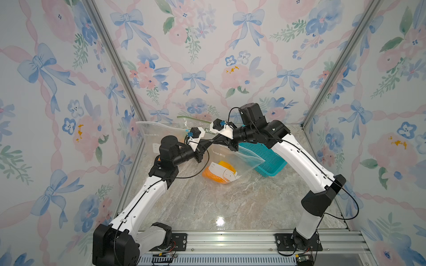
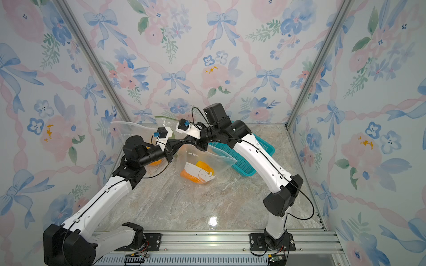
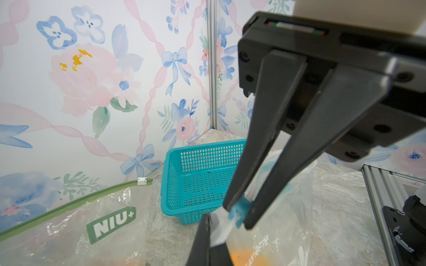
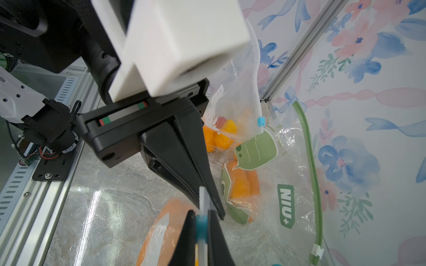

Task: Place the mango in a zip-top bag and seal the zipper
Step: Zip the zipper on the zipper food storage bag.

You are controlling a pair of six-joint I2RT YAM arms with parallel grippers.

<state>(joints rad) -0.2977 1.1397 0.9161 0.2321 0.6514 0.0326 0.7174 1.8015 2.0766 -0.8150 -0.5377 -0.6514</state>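
Observation:
The clear zip-top bag point(image 1: 235, 161) hangs above the marble table between my two grippers. The orange mango point(image 1: 219, 172) lies in its bottom, which hangs just clear of the table. My left gripper point(image 3: 207, 241) is shut on the bag's white zipper strip point(image 3: 221, 230). In the right wrist view my right gripper point(image 4: 201, 230) is shut on the blue zipper slider point(image 4: 201, 224), right beside the left fingers point(image 4: 196, 175). In both top views the two grippers meet tip to tip over the bag's upper edge, left gripper point(image 1: 208, 144) and right gripper point(image 1: 220, 138).
A teal mesh basket point(image 1: 269, 161) stands just right of the hanging bag, under the right arm. A second bag with a green zipper and NIU+ print point(image 4: 285, 207) lies at the back left, with a third clear bag point(image 4: 232, 110) holding orange fruit. An aluminium rail point(image 1: 230, 241) borders the front.

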